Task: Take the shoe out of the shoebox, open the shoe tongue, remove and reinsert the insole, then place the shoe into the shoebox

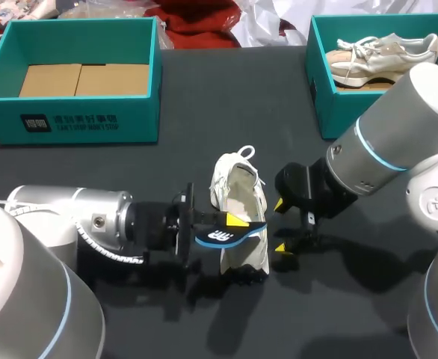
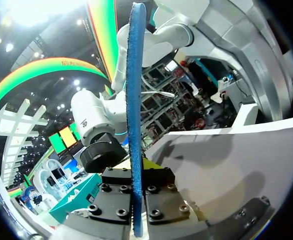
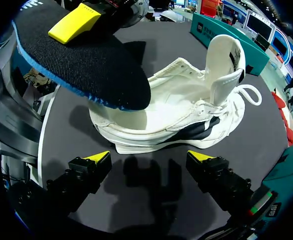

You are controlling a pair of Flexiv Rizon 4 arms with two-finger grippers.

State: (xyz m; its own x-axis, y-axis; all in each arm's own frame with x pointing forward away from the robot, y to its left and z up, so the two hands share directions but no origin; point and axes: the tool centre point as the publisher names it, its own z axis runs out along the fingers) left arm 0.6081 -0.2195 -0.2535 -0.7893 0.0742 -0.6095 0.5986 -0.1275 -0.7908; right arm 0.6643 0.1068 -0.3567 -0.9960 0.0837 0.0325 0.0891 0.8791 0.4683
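Observation:
A white shoe (image 1: 240,196) with a dark side stripe stands mid-table, tongue pulled up. My left gripper (image 1: 235,223) is shut on a black insole with a blue rim (image 1: 219,237), holding it over the shoe's heel opening. In the left wrist view the insole (image 2: 135,100) shows edge-on, clamped between the fingers of the left gripper (image 2: 136,175). My right gripper (image 1: 280,225) stands open just right of the shoe, holding nothing. Its wrist view has the shoe (image 3: 186,112) ahead of the open right gripper (image 3: 149,157), with the insole (image 3: 86,70) hanging over the heel end.
A teal shoebox (image 1: 2,82) with cardboard in its bottom stands at the back left. A second teal box (image 1: 320,93) at the back right holds a beige sneaker (image 1: 383,54). Dark tabletop (image 1: 204,127) lies bare between the boxes and the shoe.

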